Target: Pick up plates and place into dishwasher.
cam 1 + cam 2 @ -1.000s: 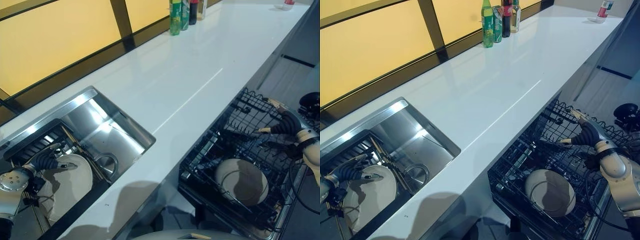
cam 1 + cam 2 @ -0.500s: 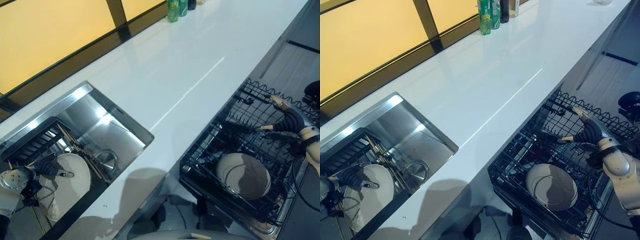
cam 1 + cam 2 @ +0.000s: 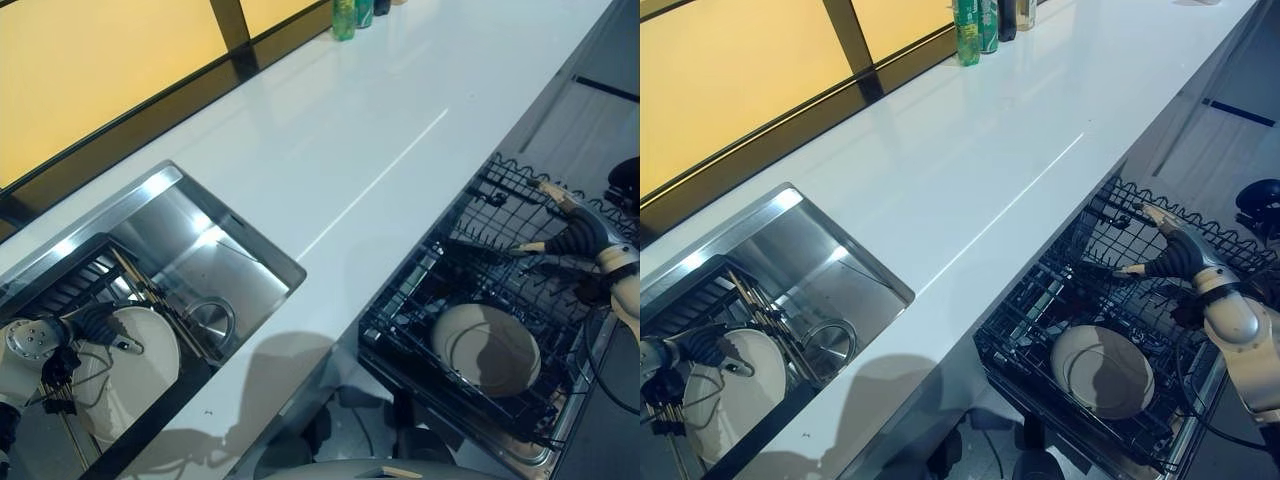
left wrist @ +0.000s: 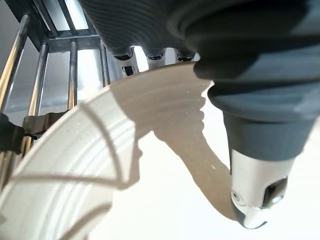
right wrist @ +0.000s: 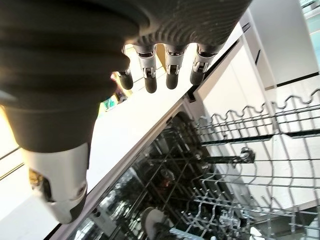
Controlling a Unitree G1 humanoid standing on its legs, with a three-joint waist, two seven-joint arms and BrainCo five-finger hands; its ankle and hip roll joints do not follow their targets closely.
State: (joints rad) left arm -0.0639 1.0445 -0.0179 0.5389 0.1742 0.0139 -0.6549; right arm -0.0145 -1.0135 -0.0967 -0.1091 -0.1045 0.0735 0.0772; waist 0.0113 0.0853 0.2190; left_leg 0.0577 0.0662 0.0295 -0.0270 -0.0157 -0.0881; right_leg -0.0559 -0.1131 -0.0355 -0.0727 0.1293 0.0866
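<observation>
White counter (image 3: 380, 130), bottles (image 3: 980, 20) at window; both robot hands' fingers relaxed.

The tabletop (image 3: 380, 130) lay bare between sink (image 3: 215, 260) and dishwasher rack (image 3: 480, 300); 1 plate (image 3: 485, 348) occupied the rack's near section.

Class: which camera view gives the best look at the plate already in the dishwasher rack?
The left eye view: the plate lies whole and unobstructed in the rack. The right eye view shows it equally whole. The right wrist view shows rack wires.
</observation>
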